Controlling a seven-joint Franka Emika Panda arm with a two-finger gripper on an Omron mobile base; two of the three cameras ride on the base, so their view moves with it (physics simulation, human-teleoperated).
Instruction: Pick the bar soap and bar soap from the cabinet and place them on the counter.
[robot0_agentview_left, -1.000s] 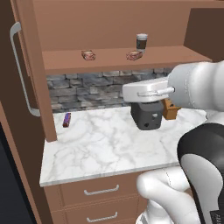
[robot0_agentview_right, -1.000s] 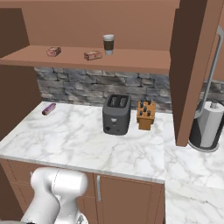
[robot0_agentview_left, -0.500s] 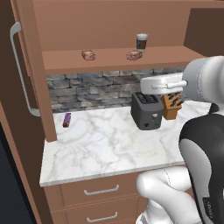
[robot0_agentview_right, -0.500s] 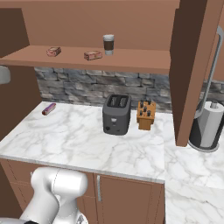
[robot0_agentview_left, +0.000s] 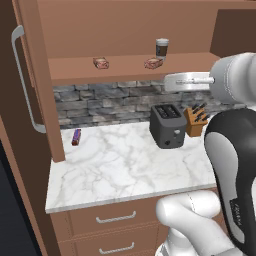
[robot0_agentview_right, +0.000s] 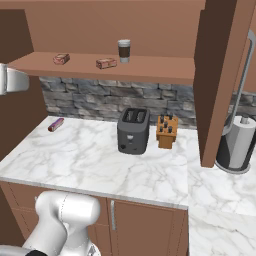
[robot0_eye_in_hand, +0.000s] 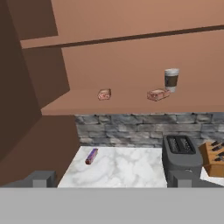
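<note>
Hand view frames two reddish-brown bar soaps (robot0_eye_in_hand: 104, 94) (robot0_eye_in_hand: 158, 95) on the brown wooden cabinet (robot0_eye_in_hand: 131, 103) shelf — gripper (robot0_eye_in_hand: 111, 178) released, empty — approach underway; next, reach one.

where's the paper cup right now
The paper cup stands upright on the cabinet shelf, just right of the nearer bar soap and above the toaster in the right base view.

No legible text, label or number on anything but the robot arm (paper cup (robot0_agentview_right: 124, 50) band too small to tell)
</note>
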